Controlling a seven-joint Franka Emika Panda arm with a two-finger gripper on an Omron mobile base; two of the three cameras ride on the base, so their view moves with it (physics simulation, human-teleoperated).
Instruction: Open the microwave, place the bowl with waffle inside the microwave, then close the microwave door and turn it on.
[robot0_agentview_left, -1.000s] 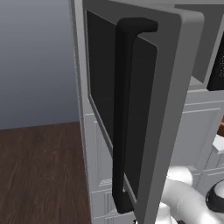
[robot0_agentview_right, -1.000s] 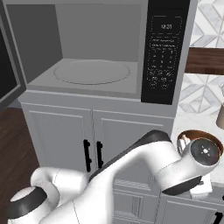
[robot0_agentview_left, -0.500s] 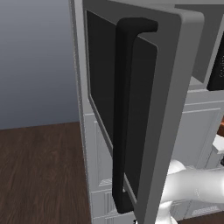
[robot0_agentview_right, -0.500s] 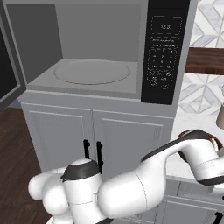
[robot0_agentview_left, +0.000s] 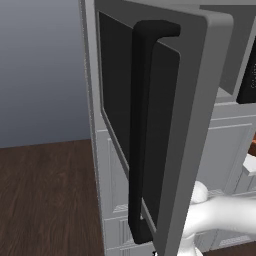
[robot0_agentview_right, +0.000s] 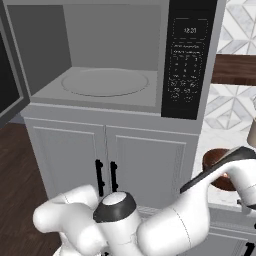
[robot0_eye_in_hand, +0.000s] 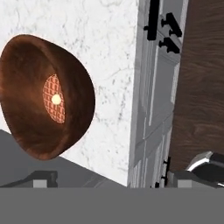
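One arm swung nearer bowl (robot0_eye_in_hand: 46, 98) (rightward).

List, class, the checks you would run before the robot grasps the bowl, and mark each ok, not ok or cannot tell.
1. Microwave door swung fully open: ok.
2. Microwave turntable free to receive the bowl: ok.
3. Bowl upright on the white marble counter, waffle inside: ok.
4. Gripper near the bowl, seen in the hand view: ok.
5. Jaws open wide enough for the rim: cannot tell; only the tips show.
6. Bowl already gripped: not ok; it sits apart from the tips.
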